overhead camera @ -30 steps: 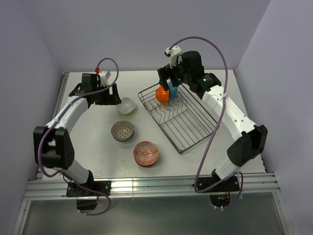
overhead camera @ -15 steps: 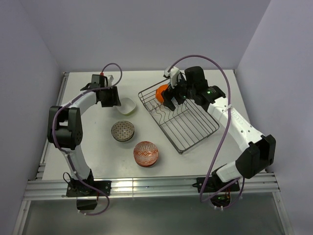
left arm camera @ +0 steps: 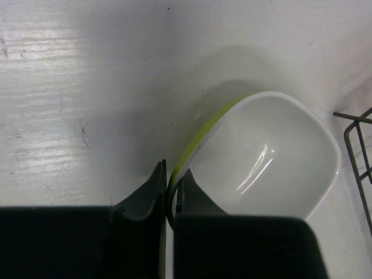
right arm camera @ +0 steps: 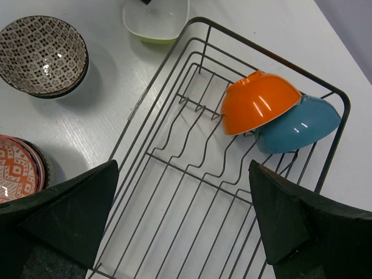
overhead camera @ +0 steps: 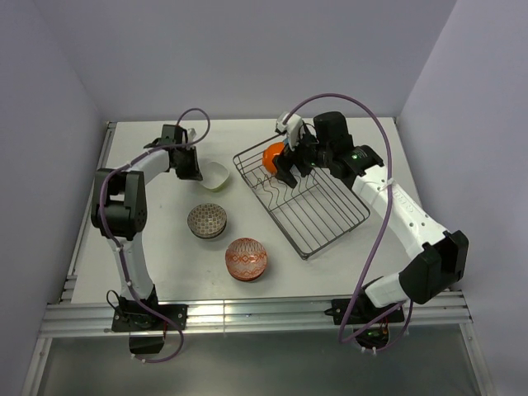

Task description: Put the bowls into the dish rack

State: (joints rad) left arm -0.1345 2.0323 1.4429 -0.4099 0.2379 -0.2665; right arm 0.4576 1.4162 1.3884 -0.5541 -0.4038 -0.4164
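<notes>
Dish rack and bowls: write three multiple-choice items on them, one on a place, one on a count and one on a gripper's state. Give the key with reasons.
1. Where in the dish rack is the orange bowl?
A. at its near end
B. hanging outside its rim
C. at its far end, beside the blue bowl

2. Counting each stack as one, how many bowls are on the table, outside the rack?
A. three
B. one
C. five

3. What is the state of the left gripper?
A. wide open above the rack
B. shut on the rim of the lime green bowl
C. shut on nothing

Key: 1 C, the top view shows orange and blue together at the end farthest from the arm bases. 2 A, the lime green bowl, the dark brown patterned stack and the red-orange patterned stack. 3 B, the left wrist view shows its fingers pinching the rim.
</notes>
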